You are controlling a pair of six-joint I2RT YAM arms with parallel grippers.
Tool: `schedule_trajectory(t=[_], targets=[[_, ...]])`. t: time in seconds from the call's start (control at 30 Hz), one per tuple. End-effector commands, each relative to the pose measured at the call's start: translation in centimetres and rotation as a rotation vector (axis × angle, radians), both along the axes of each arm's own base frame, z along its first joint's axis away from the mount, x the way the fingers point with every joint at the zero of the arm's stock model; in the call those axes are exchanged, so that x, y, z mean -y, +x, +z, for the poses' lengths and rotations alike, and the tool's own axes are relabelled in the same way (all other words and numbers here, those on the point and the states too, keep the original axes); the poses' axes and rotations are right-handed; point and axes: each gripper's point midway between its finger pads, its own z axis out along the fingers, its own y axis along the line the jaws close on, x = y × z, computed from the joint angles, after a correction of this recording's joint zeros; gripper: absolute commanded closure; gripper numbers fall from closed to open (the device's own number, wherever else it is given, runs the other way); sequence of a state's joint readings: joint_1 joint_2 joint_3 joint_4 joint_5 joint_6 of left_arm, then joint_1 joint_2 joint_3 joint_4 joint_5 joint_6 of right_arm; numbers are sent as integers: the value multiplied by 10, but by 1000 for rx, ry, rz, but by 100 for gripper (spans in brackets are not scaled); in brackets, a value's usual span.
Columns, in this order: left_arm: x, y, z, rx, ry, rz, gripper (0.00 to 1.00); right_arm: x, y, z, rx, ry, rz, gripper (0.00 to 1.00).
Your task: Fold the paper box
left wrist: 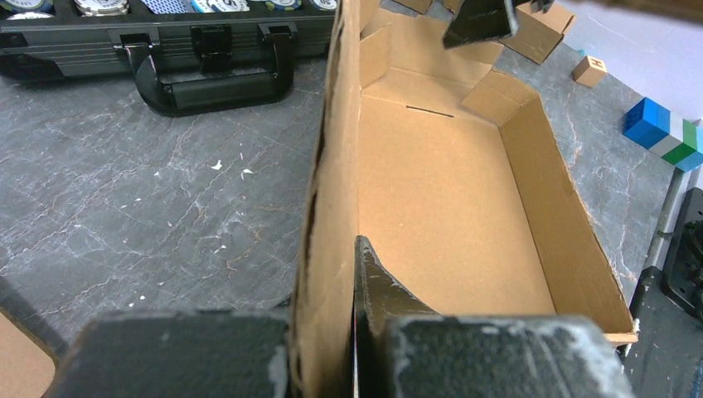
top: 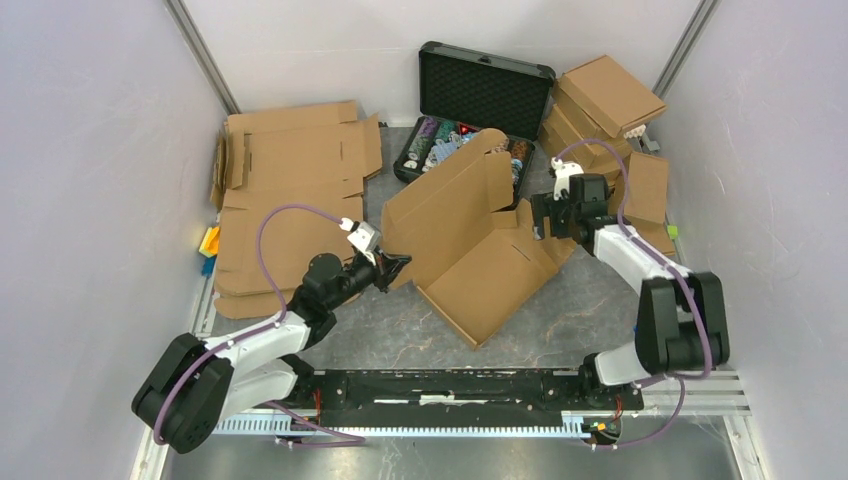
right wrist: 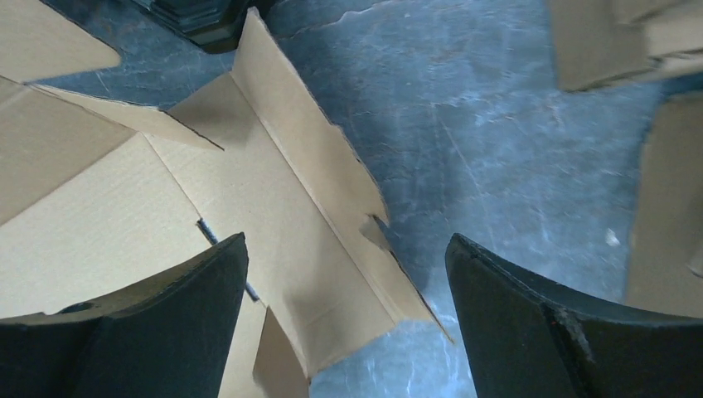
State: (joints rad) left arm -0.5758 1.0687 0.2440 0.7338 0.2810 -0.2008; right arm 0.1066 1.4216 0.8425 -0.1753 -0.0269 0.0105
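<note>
One letter can be read: an H on a small wooden cube (left wrist: 589, 71), seen at about one o'clock in the left wrist view. Markings on the chips (left wrist: 99, 6) are too blurred to be read.

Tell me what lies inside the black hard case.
Colourful round chips in the black hard case; the raised flap of the plain brown cardboard box covers the tray's middle.

Brown corrugated cardboard box (top: 480, 265) sitting at centre; open black hard case (top: 485, 85) lying beyond it, far; flat cardboard sheets (top: 290, 200) lying left; folded cardboard boxes (top: 607, 95) sitting far right.
</note>
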Motion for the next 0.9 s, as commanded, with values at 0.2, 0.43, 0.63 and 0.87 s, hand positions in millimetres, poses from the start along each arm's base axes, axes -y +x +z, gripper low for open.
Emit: schedule_trajectory(t=[0.2, 0.43, 0.63, 0.87], targets=[[8, 1, 17, 40, -27, -34, 98, -2, 42, -11, 24, -61, 67, 24], [12, 1, 16, 29, -25, -52, 98, -15, 34, 2, 49, -35, 114, 85], [16, 0, 18, 24, -29, -75, 98, -39, 7, 22, 103, 7, 192, 100], [17, -1, 17, 15, -26, -80, 98, -58, -17, 30, 119, 1, 235, 100]])
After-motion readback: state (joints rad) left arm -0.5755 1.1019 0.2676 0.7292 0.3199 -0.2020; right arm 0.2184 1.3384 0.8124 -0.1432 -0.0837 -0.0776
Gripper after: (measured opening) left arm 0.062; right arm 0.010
